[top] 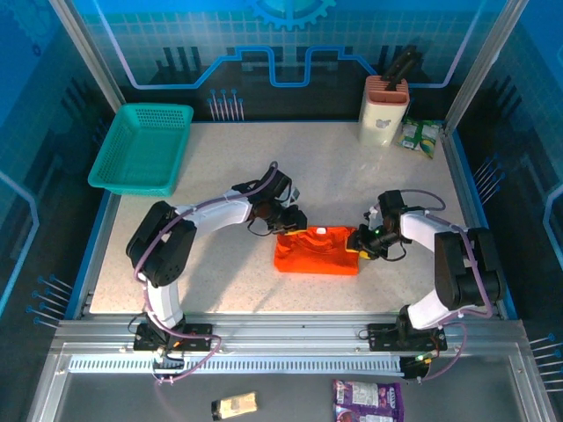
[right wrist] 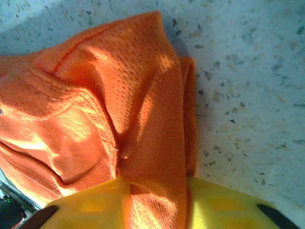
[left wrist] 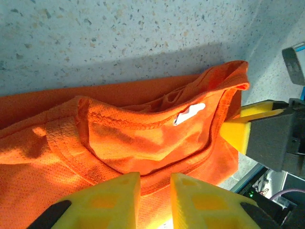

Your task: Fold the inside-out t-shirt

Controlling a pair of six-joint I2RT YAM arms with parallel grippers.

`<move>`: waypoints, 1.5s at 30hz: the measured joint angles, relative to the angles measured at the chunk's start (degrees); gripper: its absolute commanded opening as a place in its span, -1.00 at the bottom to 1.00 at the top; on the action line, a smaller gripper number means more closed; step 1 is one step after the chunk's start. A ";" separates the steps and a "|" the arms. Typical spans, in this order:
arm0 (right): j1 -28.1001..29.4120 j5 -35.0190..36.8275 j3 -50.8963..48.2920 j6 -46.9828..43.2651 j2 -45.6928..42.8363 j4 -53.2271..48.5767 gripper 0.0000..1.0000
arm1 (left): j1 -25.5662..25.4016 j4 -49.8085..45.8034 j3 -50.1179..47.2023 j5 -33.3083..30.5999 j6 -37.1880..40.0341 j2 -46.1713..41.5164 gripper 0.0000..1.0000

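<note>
Orange t-shirt (top: pixel 317 251) well inside table (top: pixel 264 158) edges

The t-shirt (top: pixel 317 251) lies on the table (top: pixel 229 176) between my two arms. The left gripper (top: pixel 295 221) is at its far left corner, the right gripper (top: pixel 359 243) at its right edge. The basket (top: pixel 141 148) sits far left, and a holder (top: pixel 384 110) and packet (top: pixel 419 138) sit far right.

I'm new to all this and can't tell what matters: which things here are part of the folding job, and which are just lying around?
Part of the job: orange t-shirt; left gripper; right gripper, closing on the shirt.
Just lying about: teal basket; beige holder; green packet; purple packet.
</note>
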 measured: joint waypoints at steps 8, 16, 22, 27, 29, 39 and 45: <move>-0.61 1.73 3.17 -0.85 1.97 -1.36 -0.90 | 2.82 0.09 -3.50 -0.79 0.00 -2.91 -0.51; -4.74 7.87 19.12 -4.20 11.52 -5.09 -0.96 | 9.38 0.22 -9.20 -1.53 0.17 -7.78 -0.51; -11.39 13.33 31.43 -6.91 18.62 -7.34 -0.95 | 13.53 0.26 -14.78 -1.75 0.68 -11.74 -0.51; -17.03 18.12 39.89 -9.88 23.87 -8.31 -0.96 | 15.87 0.33 -18.67 -1.75 1.68 -14.16 -0.51; -18.91 20.44 43.43 -10.95 26.01 -8.59 -0.96 | 16.81 0.33 -19.96 -1.75 1.77 -15.08 -0.50; -24.06 32.26 60.52 -18.18 35.82 -10.60 -0.94 | 21.42 0.26 -22.95 -2.51 3.50 -19.37 -0.48; -24.76 36.87 62.79 -19.23 39.87 -11.08 -0.91 | 24.11 -0.37 -24.35 -5.05 4.98 -21.62 -0.47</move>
